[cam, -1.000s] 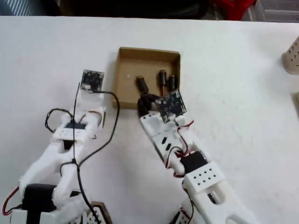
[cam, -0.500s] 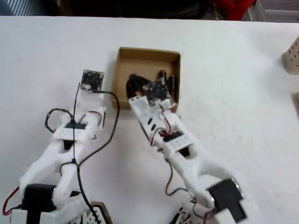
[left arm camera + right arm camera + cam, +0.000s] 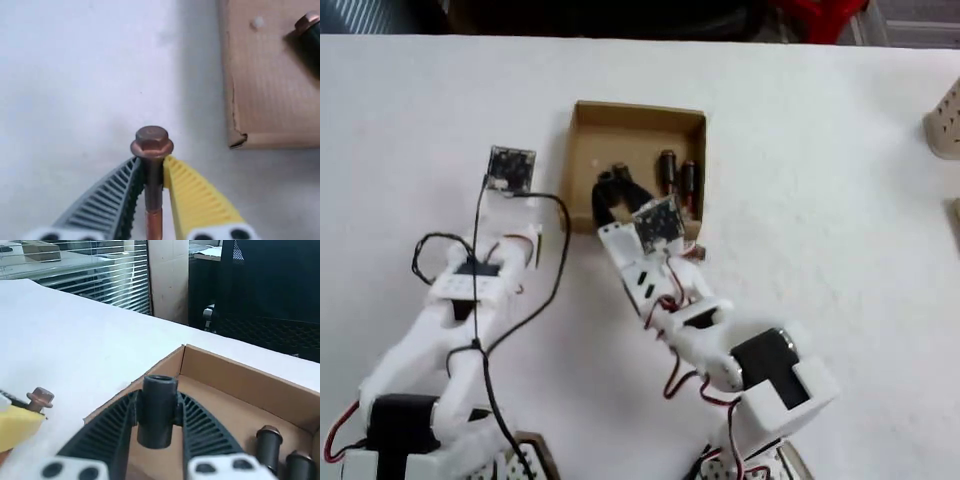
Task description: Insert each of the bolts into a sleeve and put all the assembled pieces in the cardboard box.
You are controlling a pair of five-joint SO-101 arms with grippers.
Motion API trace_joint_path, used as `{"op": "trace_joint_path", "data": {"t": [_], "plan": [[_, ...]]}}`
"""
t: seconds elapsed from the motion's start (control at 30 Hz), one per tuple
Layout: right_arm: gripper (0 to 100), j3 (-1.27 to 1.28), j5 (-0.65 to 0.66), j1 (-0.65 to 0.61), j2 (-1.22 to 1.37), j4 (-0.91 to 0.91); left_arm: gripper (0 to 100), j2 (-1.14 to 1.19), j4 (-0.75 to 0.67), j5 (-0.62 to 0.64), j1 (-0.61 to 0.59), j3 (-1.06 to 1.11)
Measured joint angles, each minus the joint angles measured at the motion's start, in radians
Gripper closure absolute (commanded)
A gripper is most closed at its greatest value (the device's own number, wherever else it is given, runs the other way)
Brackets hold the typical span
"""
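Observation:
My left gripper (image 3: 153,164) is shut on a copper bolt (image 3: 152,142), held head-out over the white table beside the cardboard box (image 3: 232,95). That arm's wrist board (image 3: 511,168) sits left of the box (image 3: 638,110). Over the box's near left part, my right gripper (image 3: 612,190) is shut on a black sleeve (image 3: 159,410), which stands upright with its open end up between the black fingers (image 3: 205,422). Two assembled pieces (image 3: 677,174) lie in the box's right side, showing again as two assembled pieces (image 3: 280,447) in the right wrist view.
The white table (image 3: 820,150) spreads around the box. A pale holed block (image 3: 945,125) stands at the far right edge. Black and red cables (image 3: 555,260) trail from both arms. The bolt head (image 3: 40,397) shows left of the sleeve.
My right gripper moved from the box's front edge into the box, still shut on its sleeve. The left arm shifted slightly leftward with the bolt.

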Motion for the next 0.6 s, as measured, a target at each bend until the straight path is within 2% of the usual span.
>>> {"op": "trace_joint_path", "data": {"t": [0.53,0.6], "plan": [[98.3,0.381,0.0,0.0,0.005,-0.537,98,0.0,-0.002,0.0,-0.005,0.0],[98.3,0.416,-0.037,0.0,0.005,-0.592,98,0.0,-0.002,0.0,-0.005,0.0]]}}
